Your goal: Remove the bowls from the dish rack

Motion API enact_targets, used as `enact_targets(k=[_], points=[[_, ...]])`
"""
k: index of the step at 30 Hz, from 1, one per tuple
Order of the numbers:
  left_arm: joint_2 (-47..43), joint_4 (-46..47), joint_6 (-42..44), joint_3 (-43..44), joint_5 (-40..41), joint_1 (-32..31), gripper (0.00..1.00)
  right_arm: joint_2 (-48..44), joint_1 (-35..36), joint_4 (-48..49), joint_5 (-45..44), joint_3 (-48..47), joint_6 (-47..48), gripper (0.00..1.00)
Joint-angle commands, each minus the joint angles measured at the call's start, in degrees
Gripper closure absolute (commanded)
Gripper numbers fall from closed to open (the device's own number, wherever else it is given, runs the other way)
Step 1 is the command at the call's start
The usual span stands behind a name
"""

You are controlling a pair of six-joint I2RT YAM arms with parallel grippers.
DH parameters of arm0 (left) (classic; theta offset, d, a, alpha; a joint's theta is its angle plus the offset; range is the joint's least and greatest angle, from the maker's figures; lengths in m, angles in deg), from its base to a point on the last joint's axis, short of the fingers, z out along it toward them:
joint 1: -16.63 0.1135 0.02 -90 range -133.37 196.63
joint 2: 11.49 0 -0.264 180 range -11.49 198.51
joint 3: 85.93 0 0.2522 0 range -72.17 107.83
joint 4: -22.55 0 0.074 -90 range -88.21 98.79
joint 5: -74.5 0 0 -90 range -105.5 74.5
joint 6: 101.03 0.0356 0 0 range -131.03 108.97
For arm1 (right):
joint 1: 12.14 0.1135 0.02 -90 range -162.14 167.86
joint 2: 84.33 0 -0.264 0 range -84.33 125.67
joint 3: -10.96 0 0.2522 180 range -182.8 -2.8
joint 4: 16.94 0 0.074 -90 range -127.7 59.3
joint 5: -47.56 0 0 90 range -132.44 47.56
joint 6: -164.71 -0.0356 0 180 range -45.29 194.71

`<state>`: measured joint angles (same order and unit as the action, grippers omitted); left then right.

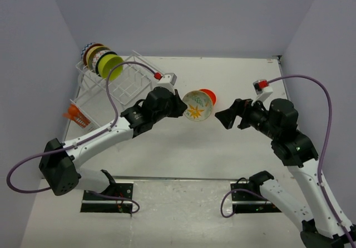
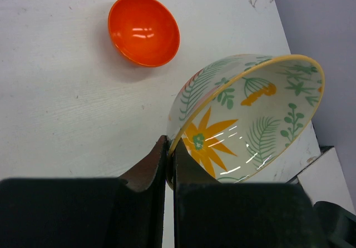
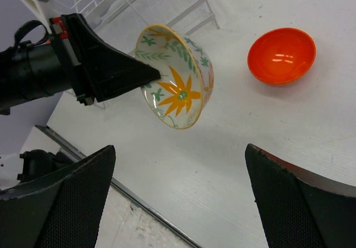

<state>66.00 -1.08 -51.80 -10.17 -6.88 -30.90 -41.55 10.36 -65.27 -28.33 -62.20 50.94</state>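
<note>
My left gripper [image 1: 181, 107] is shut on the rim of a white floral bowl [image 1: 198, 105] with a yellow rim and an orange flower inside. It holds the bowl tilted above the table middle; the left wrist view shows the pinch [image 2: 169, 145] on the bowl [image 2: 250, 120]. A plain orange-red bowl [image 1: 209, 95] sits upright on the table just behind it [image 2: 143, 30]. My right gripper [image 1: 225, 118] is open and empty, facing the floral bowl [image 3: 178, 78] from the right. The dish rack [image 1: 119, 85] stands at the back left with several bowls [image 1: 99, 58] on edge, a lime-green one [image 1: 113, 68] nearest.
An orange object [image 1: 75, 114] sits in a small holder on the rack's near-left side. Walls close off the left, back and right. A metal strip [image 1: 183, 178] marks the table's near edge by the arm bases.
</note>
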Motion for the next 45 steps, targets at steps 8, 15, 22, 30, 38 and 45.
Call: enact_targets(k=[8, 15, 22, 30, 38, 45], points=[[1.4, 8.0, -2.8, -0.3, 0.2, -1.1, 1.00, 2.0, 0.3, -4.2, -6.7, -3.5, -0.6, 0.01], [2.9, 8.1, -3.5, 0.1, 0.5, -1.6, 1.00, 5.1, 2.0, -8.9, -13.1, -5.4, 2.8, 0.02], [3.5, 8.0, -3.3, 0.8, 0.3, -1.7, 1.00, 9.2, 4.1, -8.5, -11.3, -3.7, 4.2, 0.16], [5.4, 5.6, -4.1, 2.6, -0.4, -1.9, 1.00, 12.5, 10.3, 0.5, -23.7, -1.8, 1.4, 0.31], [5.2, 5.1, -4.5, 3.4, -0.7, -2.4, 1.00, 22.1, 15.6, 2.7, -38.4, -3.1, -0.2, 0.51], [4.0, 5.2, -4.8, 3.1, -2.2, -2.6, 1.00, 20.7, 16.3, 7.7, -38.2, 1.0, -0.8, 0.84]])
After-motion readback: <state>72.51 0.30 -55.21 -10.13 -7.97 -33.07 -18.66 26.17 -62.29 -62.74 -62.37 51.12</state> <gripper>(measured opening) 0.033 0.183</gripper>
